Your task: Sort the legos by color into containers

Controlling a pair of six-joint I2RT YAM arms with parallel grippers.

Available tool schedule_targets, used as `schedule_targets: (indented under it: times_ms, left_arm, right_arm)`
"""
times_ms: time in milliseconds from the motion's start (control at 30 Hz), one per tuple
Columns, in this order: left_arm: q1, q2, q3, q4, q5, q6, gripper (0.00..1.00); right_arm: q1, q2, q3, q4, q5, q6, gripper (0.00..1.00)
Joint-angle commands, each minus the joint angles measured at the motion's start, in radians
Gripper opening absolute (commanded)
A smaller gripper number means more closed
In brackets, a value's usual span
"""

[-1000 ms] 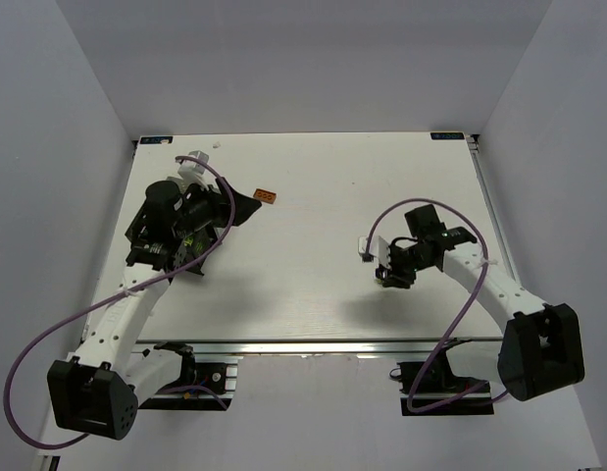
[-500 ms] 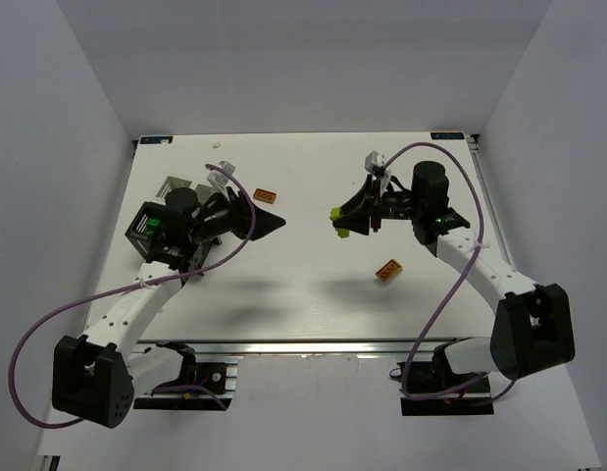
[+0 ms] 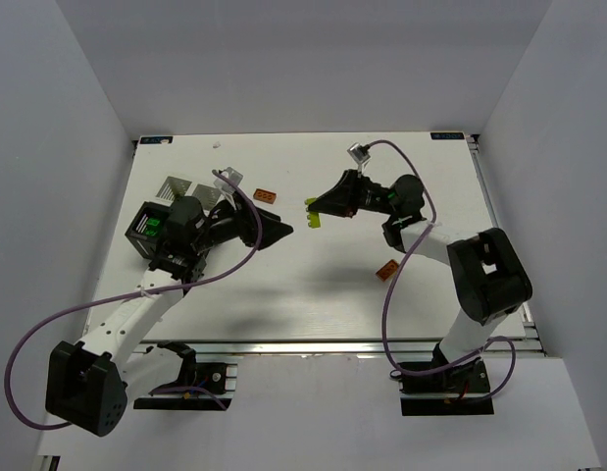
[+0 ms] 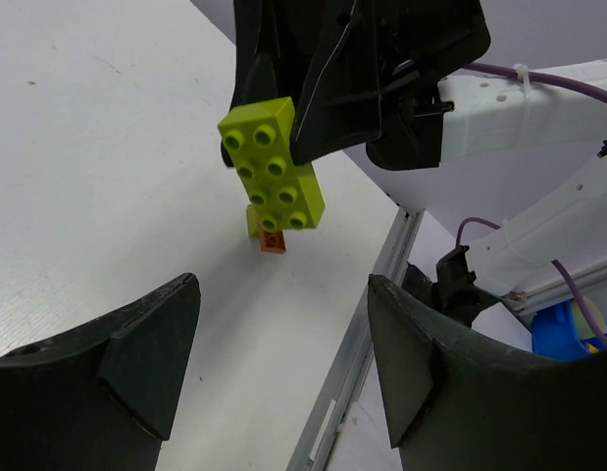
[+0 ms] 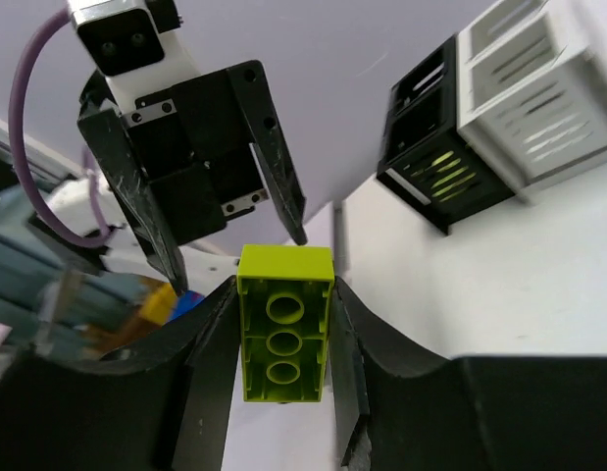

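Note:
My right gripper is shut on a lime lego and holds it in the air above the table's middle. In the right wrist view the lego sits end-up between my fingers, hollow underside to the camera. My left gripper is open and empty, pointing right at the lego, a short gap away. The left wrist view shows the lego studs-on above my open left gripper. The black container holds green legos. The white container stands behind it.
One orange lego lies behind my left gripper. Another orange lego lies under the right arm and shows in the left wrist view. Both containers, black and white, appear in the right wrist view at the table's left.
My right gripper lifted the lime lego from beside the orange one and carried it left. My left gripper shifted a little right to face it.

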Motion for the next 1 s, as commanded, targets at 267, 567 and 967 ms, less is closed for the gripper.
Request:
schedule_targets:
  times_ms: [267, 567, 967]
  left_arm:
    - [-0.026, 0.020, -0.006, 0.004, -0.033, 0.037, 0.79]
    - [-0.034, 0.026, -0.008, 0.026, -0.004, 0.020, 0.79]
    - [-0.037, 0.056, 0.006, 0.040, 0.077, -0.026, 0.49]
  right_arm:
    - [0.118, 0.086, 0.111, 0.366, 0.040, 0.252, 0.00]
    - [0.166, 0.129, 0.160, 0.366, 0.017, 0.251, 0.00]
    - [0.181, 0.155, 0.201, 0.359, 0.000, 0.215, 0.00]
